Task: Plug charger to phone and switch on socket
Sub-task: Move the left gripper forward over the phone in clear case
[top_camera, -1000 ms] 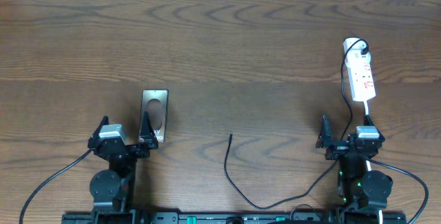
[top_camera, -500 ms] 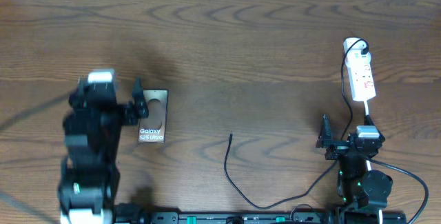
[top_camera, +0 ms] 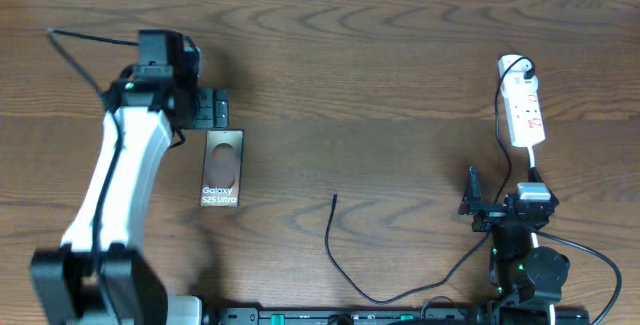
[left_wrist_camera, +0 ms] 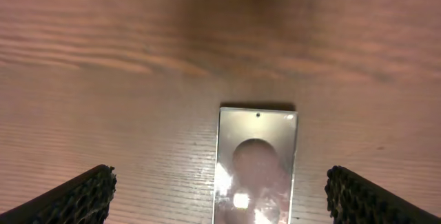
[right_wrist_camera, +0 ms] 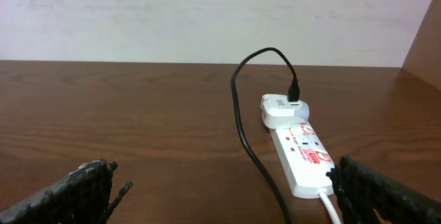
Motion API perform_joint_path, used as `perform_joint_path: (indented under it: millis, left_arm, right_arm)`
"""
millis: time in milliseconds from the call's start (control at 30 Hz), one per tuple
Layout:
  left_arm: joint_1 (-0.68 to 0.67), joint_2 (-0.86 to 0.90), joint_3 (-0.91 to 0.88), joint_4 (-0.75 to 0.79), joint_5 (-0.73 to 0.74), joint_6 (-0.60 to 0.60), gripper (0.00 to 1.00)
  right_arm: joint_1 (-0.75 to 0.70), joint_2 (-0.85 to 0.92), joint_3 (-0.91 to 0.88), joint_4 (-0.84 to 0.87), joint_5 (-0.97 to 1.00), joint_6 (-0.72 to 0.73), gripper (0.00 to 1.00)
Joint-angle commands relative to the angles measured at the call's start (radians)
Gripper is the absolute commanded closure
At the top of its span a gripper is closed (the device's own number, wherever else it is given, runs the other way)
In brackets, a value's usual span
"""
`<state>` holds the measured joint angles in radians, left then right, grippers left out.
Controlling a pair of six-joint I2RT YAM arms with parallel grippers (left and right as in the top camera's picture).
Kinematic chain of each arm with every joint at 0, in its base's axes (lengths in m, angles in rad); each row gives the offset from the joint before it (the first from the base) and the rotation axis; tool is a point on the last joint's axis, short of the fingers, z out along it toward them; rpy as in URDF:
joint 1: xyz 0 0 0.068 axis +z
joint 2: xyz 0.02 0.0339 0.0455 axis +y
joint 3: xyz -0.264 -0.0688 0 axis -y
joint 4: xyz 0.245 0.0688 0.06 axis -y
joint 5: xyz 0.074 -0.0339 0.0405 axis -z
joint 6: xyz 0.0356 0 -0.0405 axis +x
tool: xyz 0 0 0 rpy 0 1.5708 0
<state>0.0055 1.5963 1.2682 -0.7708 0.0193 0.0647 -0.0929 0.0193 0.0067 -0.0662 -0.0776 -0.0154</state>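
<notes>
Silver-grey phone (top_camera: 221, 169) is laid flat; left pincer (top_camera: 210, 110) is held wide open just beyond its far edge, bare table (top_camera: 350, 65) on all sides. Right pincer (top_camera: 500, 197) is held open, empty.

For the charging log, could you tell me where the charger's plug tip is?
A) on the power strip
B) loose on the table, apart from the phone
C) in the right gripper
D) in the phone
B: the charger tip lies on the bare table, well apart from the phone.

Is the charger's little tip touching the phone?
Apart. The overhead view shows bare table between the charger tip and the phone.
</notes>
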Motion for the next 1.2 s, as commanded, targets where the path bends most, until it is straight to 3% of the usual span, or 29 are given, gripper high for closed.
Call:
perform_joint_path:
  millis: [0,100,167,200,233,267,300,333,500,667,1167]
  left_arm:
    - [0.002,0.074,0.014,-0.007,-0.008,0.013,0.02]
    - [0.002,0.107,0.014,-0.006,-0.005,0.013,0.04]
    - [0.002,0.120,0.014,-0.006,-0.005,0.013,0.48]
    - [0.002,0.122,0.014,-0.006,-0.005,0.013,0.57]
    - [0.002,0.123,0.014,-0.006,-0.005,0.013,0.57]
    - [0.002,0.123,0.013,-0.006,-0.005,0.013,0.46]
    - [0.002,0.122,0.013,-0.006,-0.005,0.013,0.12]
    - [0.002,0.122,0.013,-0.006,-0.005,0.013,0.00]
    - [0.002,0.122,0.012,-0.010,-0.001,0.001,0.02]
    - [0.002,0.123,-0.016,-0.010,-0.001,-0.088,0.02]
    - [0.002,0.125,-0.088,-0.010,0.060,-0.076,0.02]
  right_arm:
    - [0.003,-0.003,-0.001,-0.005,0.000,0.000,0.01]
    - [0.003,-0.003,-0.001,-0.005,0.000,0.000,0.01]
    - [0.003,-0.003,-0.001,-0.005,0.000,0.000,0.01]
    - [0.003,-0.003,-0.001,-0.005,0.000,0.000,0.01]
    - [0.003,-0.003,-0.001,-0.005,0.000,0.000,0.01]
    - [0.003,-0.003,-0.001,-0.005,0.000,0.000,0.01]
    - [0.003,-0.003,-0.001,-0.005,0.000,0.000,0.01]
    - [0.003,-0.003,-0.001,-0.005,0.000,0.000,0.01]
    - [0.003,-0.003,-0.001,-0.005,0.000,0.000,0.01]
    - [0.003,-0.003,-0.001,-0.005,0.000,0.000,0.01]
    - [0.003,-0.003,-0.001,-0.005,0.001,0.000,0.01]
